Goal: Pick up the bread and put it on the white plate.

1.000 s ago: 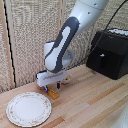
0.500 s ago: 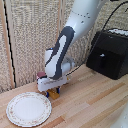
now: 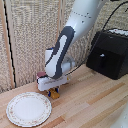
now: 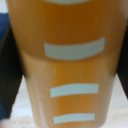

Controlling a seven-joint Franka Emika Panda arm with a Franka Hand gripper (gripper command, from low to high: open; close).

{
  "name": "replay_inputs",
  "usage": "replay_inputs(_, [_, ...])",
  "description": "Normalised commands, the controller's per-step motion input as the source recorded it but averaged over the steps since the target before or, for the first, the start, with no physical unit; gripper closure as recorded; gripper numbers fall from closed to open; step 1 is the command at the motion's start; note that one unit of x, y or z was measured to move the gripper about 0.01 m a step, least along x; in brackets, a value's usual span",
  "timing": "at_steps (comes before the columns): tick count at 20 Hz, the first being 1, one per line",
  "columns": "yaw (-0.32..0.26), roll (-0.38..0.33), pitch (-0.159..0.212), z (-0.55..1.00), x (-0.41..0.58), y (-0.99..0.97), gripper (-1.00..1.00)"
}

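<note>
My end effector (image 3: pixel 52 91) is down at the bench (image 3: pixel 85 102), and the bread (image 3: pixel 54 92) sits directly beneath it, between my dark blue fingertips; in the exterior view only a small golden-brown sliver shows under the white block. In the wrist view the bread (image 4: pixel 70 65) fills nearly the whole picture, an orange-brown block with pale rectangular marks across its face, and dark finger shapes stand at either flank of it. The fingers (image 4: pixel 7 65) look close against the sides, and they are pressing on the bread, not only bracketing it. I judge the bread to be light and fairly stiff for its size, though a toasted surface may crumble or dent, so a gentle squeeze across the narrow width, near the middle of its length, seems the right hold. Its sides look smooth and possibly glossy, so it could slip or swing if I pinch near one end. The white plate (image 3: pixel 28 109) lies on the bench off to one side of my end effector, toward the exterior view's left and nearer that camera, close by but apart from the bread. A black box (image 3: pixel 110 52) stands well away on the other side.
</note>
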Motion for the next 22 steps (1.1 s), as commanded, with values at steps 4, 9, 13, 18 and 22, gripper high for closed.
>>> replay_inputs(4, [-0.009, 0.001, -0.034, 1.00, -0.008, 0.24, 1.00])
replay_inputs(9, [0.000, 0.000, -0.004, 0.94, -0.036, 0.63, 1.00])
replay_inputs(13, [0.007, 0.000, 0.027, 0.59, 0.000, 0.82, 1.00])
replay_inputs(18, [0.011, -0.023, 0.076, 0.13, 0.000, 0.87, 1.00])
replay_inputs(22, [0.025, -0.044, 0.088, -0.28, 0.081, 0.78, 1.00])
